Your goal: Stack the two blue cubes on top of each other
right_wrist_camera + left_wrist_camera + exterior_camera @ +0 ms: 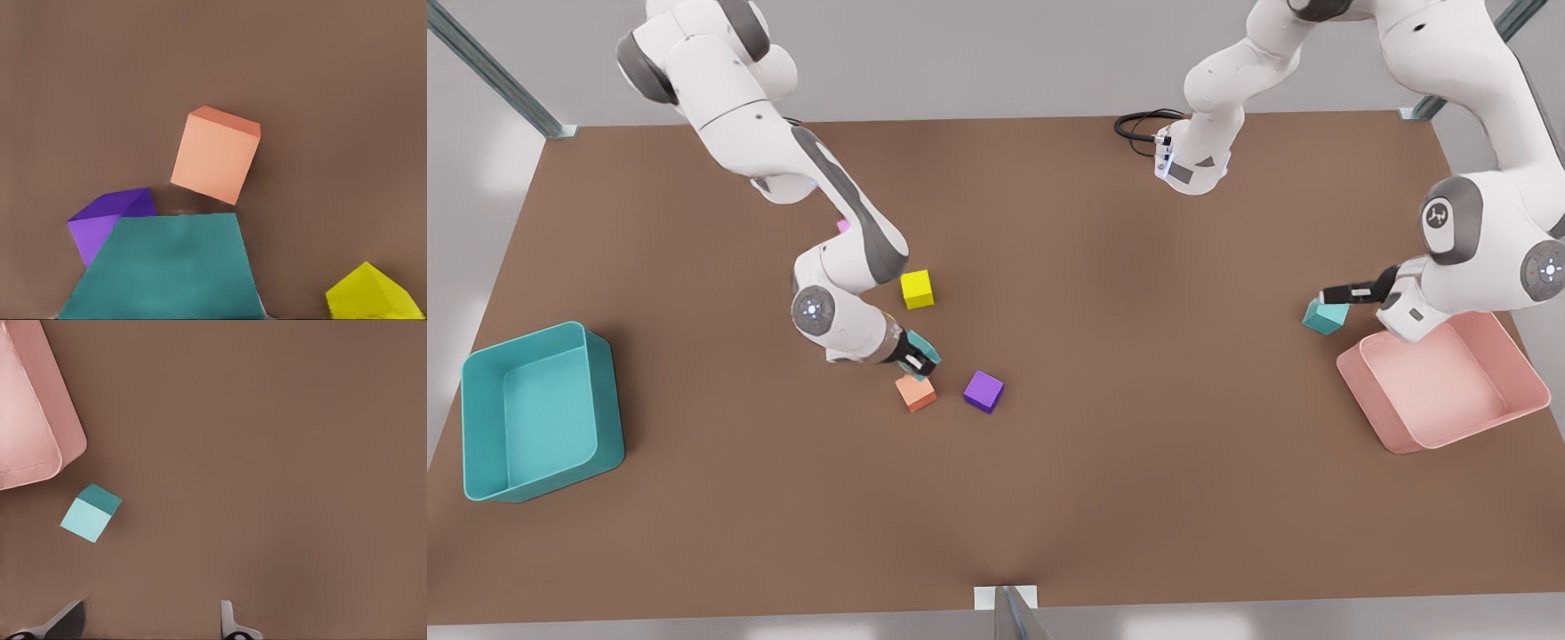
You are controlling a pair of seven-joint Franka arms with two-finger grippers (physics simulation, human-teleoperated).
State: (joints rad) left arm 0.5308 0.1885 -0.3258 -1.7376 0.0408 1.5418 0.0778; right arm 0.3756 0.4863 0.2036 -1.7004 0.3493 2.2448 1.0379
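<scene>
The right gripper (919, 358) is holding one blue cube (167, 267), jaws clamped on it, above the orange cube (916, 392). The left gripper (1336, 296), jaws apart, is hanging by the second blue cube (1325, 316) (beside the pink bin (1449, 378)). Advisable: carry across, align squarely before releasing.

White rounded arm links, grey joint covers, black cable loop, possibly blue-lit joint buttons.
</scene>
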